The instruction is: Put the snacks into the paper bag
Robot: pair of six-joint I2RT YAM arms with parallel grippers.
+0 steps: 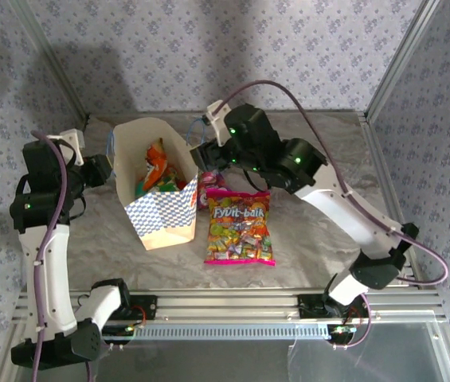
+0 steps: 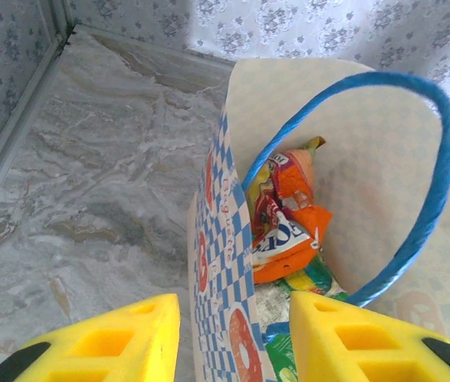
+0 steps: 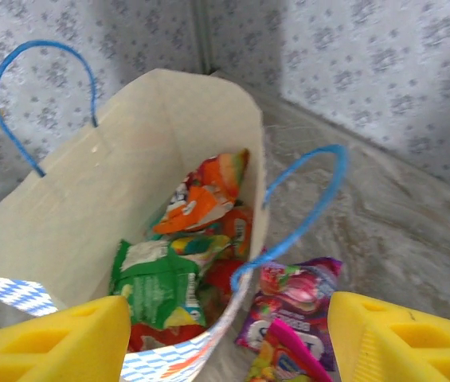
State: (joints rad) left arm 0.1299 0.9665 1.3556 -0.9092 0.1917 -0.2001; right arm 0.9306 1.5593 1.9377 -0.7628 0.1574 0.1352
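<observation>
Right gripper [image 3: 228, 342], wide and empty, hovers over a glossy purple candy packet [image 3: 296, 294] just right of the tan checkered paper bag [image 3: 89, 207]; left gripper [image 2: 232, 334], parted, straddles its wall.

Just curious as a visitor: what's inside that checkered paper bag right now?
Inside the paper bag lie an orange packet and a green packet, piled together. Anything beneath them, down at the bag's bottom, is covered.

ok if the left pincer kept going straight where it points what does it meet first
Most likely the paper bag: its checkered side wall stands inside the open left pincer, though depth is unclear.
</observation>
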